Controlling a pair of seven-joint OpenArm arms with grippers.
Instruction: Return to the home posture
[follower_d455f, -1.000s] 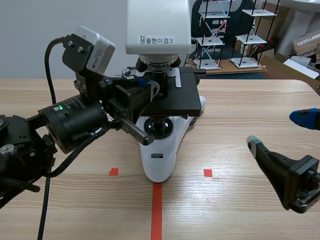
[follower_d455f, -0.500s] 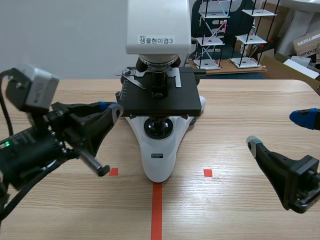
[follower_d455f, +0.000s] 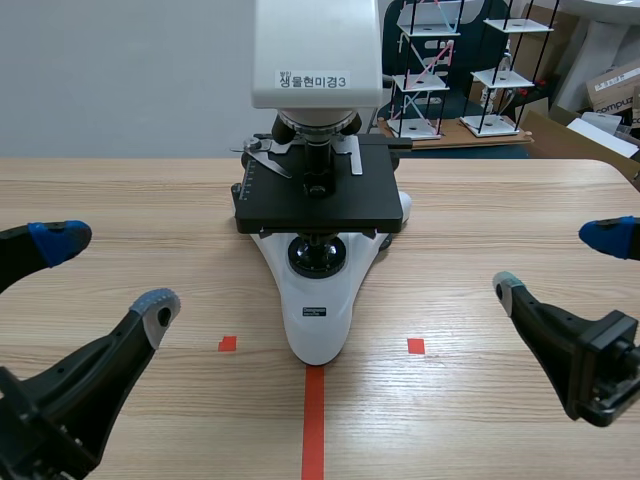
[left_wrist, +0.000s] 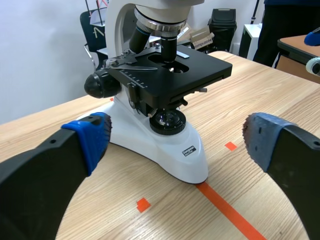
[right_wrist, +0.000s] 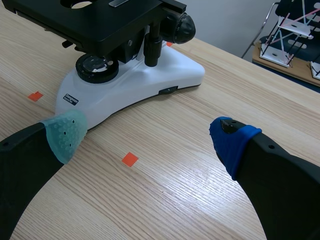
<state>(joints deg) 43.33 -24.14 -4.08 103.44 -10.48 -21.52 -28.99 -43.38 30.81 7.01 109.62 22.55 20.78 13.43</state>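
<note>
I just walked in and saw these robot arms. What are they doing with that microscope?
Right now, nothing is being held. The white microscope stands in the middle of the wooden table. The left claw and the right claw hang open, low on either side of it, touching nothing. It looks like the arms are in their resting pose.

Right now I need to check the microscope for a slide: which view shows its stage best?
The left wrist view: it looks down across the stage, showing its top, clip and opening. The scene view shows the stage from the front, at a flatter angle. The right wrist view catches only one cut-off part.
</note>
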